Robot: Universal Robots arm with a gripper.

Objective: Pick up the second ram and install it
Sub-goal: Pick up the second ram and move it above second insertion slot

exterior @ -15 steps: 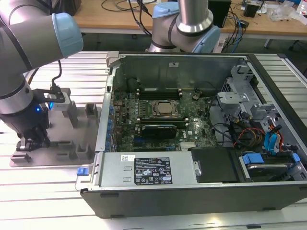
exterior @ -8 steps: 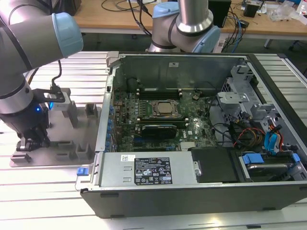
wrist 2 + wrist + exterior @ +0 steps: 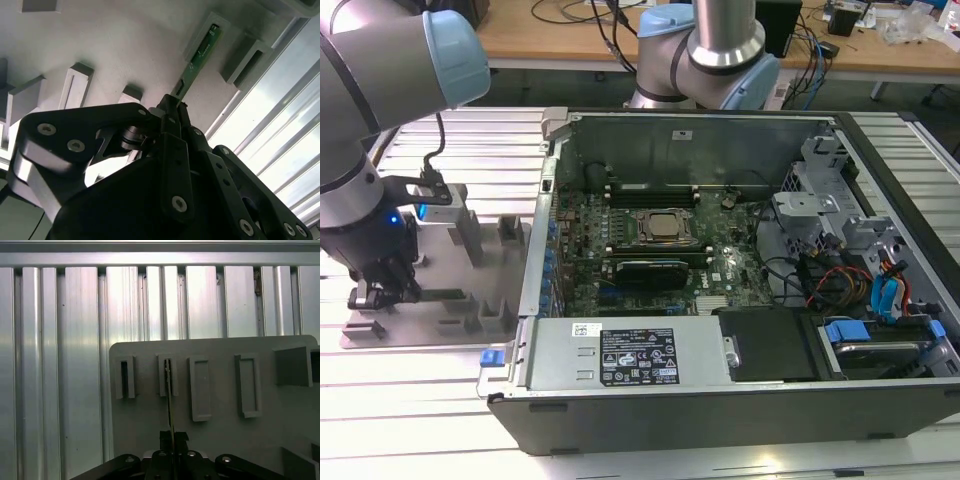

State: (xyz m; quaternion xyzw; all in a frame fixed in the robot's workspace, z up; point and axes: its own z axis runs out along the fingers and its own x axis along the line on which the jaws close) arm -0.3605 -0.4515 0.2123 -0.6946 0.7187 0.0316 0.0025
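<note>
I saw one arm reaching down over the ribbed metal desk (image 3: 420, 410); its tool (image 3: 380, 295) hung low over a grey holder plate (image 3: 380, 335) near the desk's edge on the exterior view's left. In both wrist views the fingers were pressed together on one end of the second ram (image 3: 200, 52), pinching it; the thin green board's far end sat in a slot. In the first wrist view I counted four grey holder blocks (image 3: 200, 387) in a row, the stick edge-on in the second. Beside the plate stood one open computer case (image 3: 700, 140); its grey power supply (image 3: 560, 350) bore two labels, one black (image 3: 640, 358) and one small and white (image 3: 585, 330).
</note>
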